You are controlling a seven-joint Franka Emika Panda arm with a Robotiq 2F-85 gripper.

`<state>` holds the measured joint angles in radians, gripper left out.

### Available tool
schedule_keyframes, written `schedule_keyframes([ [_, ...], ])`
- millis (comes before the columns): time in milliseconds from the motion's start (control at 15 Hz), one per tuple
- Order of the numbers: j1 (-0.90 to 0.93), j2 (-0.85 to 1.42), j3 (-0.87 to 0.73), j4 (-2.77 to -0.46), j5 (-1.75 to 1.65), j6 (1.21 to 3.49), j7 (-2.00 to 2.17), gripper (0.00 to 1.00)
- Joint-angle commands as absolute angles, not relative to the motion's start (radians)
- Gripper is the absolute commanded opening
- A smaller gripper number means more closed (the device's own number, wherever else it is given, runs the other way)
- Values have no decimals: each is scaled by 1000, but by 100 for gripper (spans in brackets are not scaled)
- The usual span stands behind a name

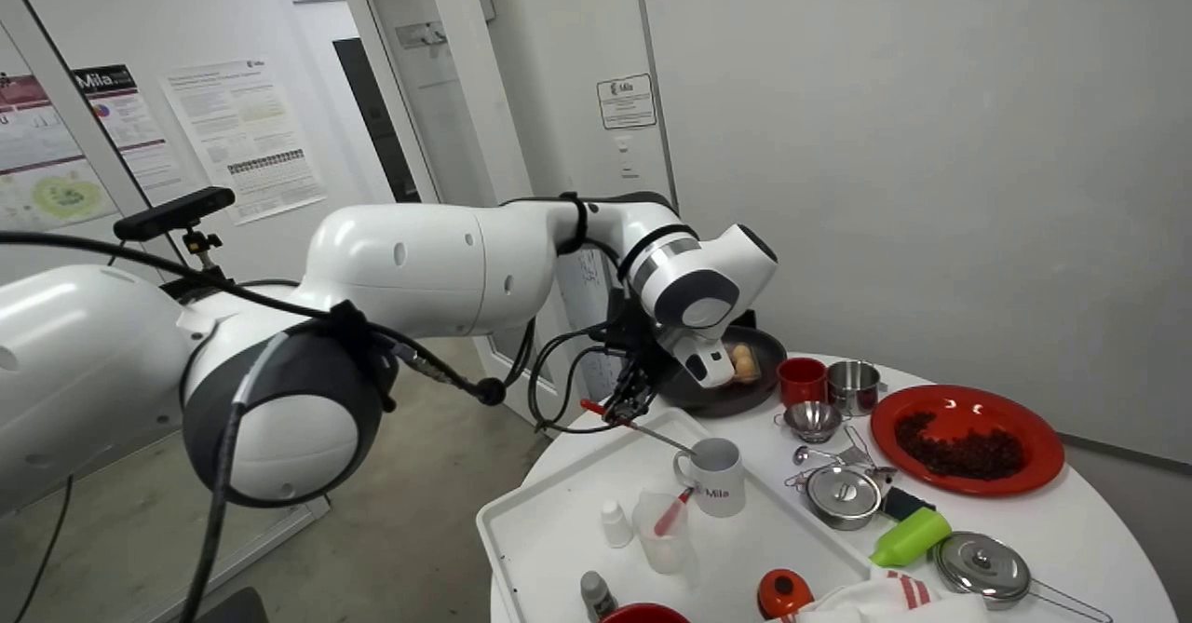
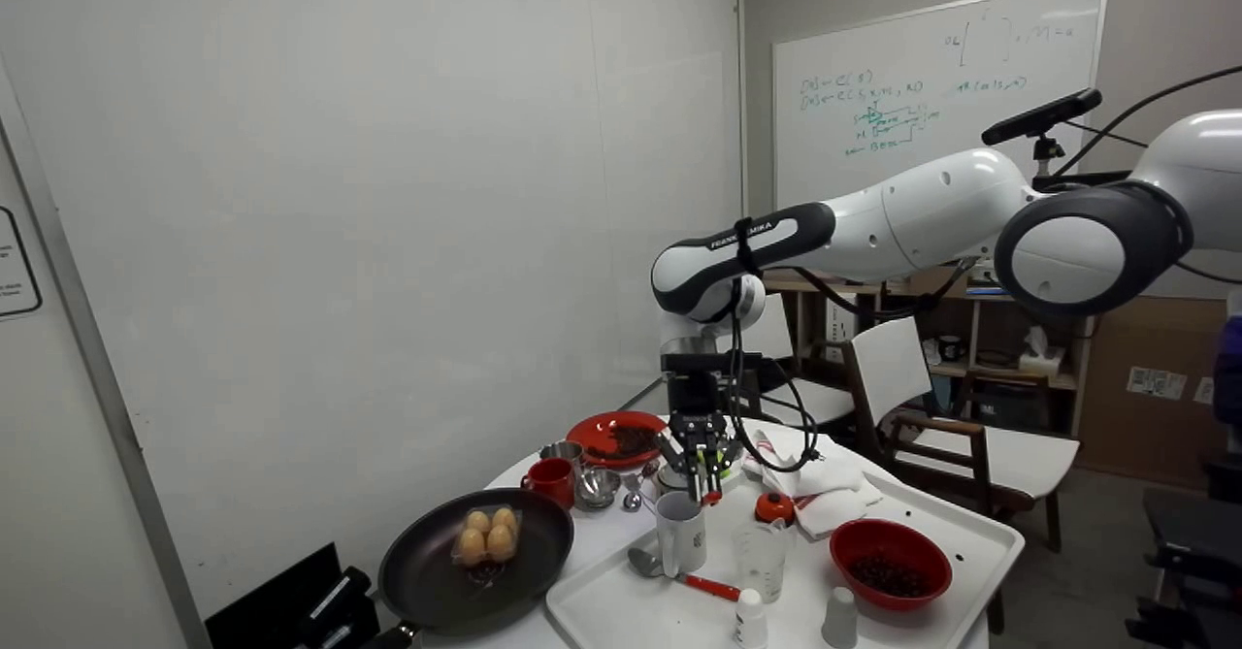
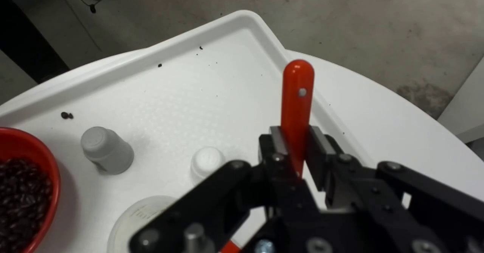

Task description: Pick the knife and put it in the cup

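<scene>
The knife's red handle [image 3: 298, 86] rises between the two finger pads in the wrist view, and my gripper [image 3: 297, 134] is shut on it. In an exterior view the knife's thin pale blade [image 1: 663, 439] slants down from my gripper [image 1: 622, 415] towards the cup [image 1: 719, 485], a white mug marked Mila. The blade's far end overlaps the mug's rim there; whether it is over the opening or behind it I cannot tell. In an exterior view my gripper [image 2: 704, 490] hangs close above the upright mug [image 2: 682, 535]. The wrist view does not show the mug.
Beside the mug on the white tray [image 1: 521, 521] stand a clear measuring cup [image 2: 762, 564], a white shaker [image 2: 750, 620] and a grey shaker [image 2: 840, 618]. A red-handled ladle [image 2: 711, 587] lies there too. The red bowl [image 2: 891, 564] holds dark beans. Behind is a black pan [image 2: 427, 581] with eggs.
</scene>
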<state>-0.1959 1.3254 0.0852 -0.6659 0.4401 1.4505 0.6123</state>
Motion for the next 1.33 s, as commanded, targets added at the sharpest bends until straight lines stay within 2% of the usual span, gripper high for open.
schedule_keyframes([
  [0,-220,1397,118,-561,482,1412,668,8],
  [800,-243,1514,141,-430,471,1466,806,8],
  [867,-245,1464,141,-518,476,1504,802,8],
  [1267,-261,1466,181,-534,507,1537,837,7],
])
